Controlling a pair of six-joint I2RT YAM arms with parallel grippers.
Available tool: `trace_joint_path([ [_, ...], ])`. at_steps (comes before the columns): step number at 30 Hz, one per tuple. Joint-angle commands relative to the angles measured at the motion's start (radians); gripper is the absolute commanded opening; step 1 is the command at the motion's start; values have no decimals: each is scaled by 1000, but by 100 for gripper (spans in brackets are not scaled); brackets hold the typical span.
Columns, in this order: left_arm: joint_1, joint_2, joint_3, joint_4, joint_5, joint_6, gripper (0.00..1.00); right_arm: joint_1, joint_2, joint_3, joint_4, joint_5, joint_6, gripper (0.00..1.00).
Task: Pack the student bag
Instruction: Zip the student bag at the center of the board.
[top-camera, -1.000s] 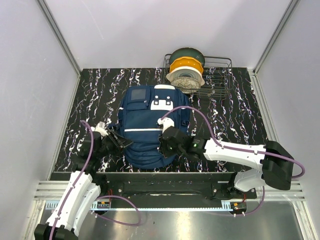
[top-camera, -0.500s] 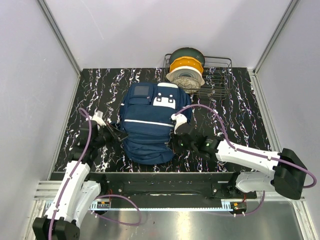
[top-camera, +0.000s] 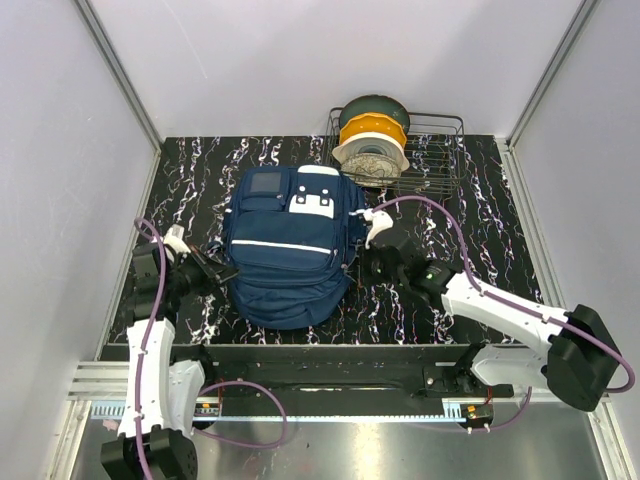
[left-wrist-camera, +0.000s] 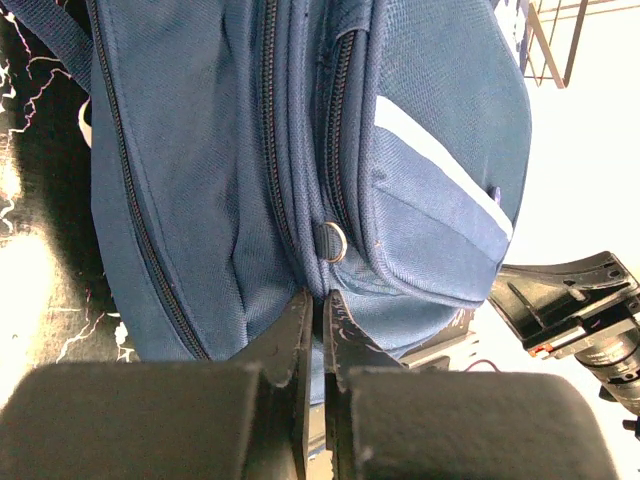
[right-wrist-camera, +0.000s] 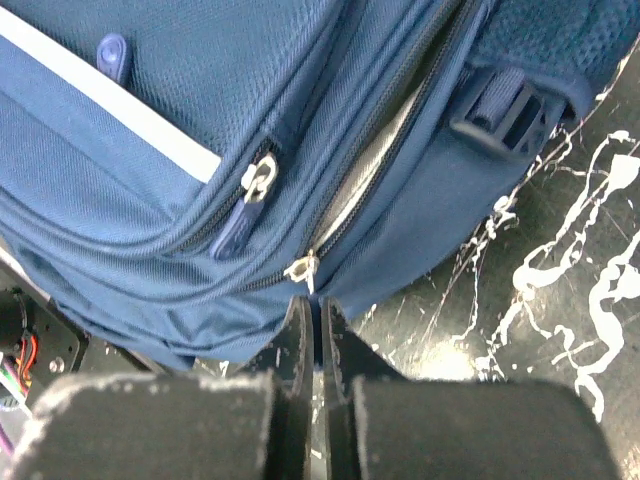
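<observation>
The student bag (top-camera: 288, 250), navy blue with white patches and a thin white stripe, lies flat in the middle of the marbled table. My left gripper (top-camera: 222, 272) is at its left side, shut with a fold of the bag's fabric (left-wrist-camera: 300, 200) pinched between its tips (left-wrist-camera: 320, 302), just under a small metal ring (left-wrist-camera: 333, 242). My right gripper (top-camera: 364, 262) is at the bag's right side. It is shut (right-wrist-camera: 318, 306) on the silver zipper pull (right-wrist-camera: 303, 268) of the main compartment. That zipper gapes a little, and pale grey lining (right-wrist-camera: 378, 160) shows through.
A wire basket (top-camera: 440, 160) stands at the back right, holding stacked bowls and plates. A second zipper slider with a blue tab (right-wrist-camera: 245, 205) sits left of the held pull. Black marbled tabletop (top-camera: 470, 230) shows around the bag, and enclosure walls rise on three sides.
My left gripper closed on the bag's left side and drew back to the left. The bag slid left and away. My right gripper, shut throughout, moved right and back along the bag's edge.
</observation>
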Motion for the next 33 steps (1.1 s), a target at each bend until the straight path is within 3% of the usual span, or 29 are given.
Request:
trace_joint_path([
  [1,52,-9,77,66,-31,82,0,-55,-44,-6,-90,192,-71,0],
  [9,88,22,103,50,-22,113,0,-55,-74,-36,-76,171,-55,0],
  [10,92,25,117,46,-13,120,4,-55,-79,-35,-69,160,-51,0],
  [12,98,29,125,53,-1,111,32,-53,-77,-35,-44,103,-26,0],
  [13,97,25,123,79,37,79,62,-55,-70,-36,-35,86,-11,0],
  [16,97,-24,84,142,97,-37,89,-55,-33,-47,20,36,41,0],
  [20,80,-136,36,83,61,-113,98,-53,19,-32,46,46,81,0],
  [27,-162,-363,-119,104,-122,-312,98,-55,48,19,56,71,95,0],
  [33,-276,-409,-183,18,-220,-355,98,-55,59,33,59,69,112,0],
])
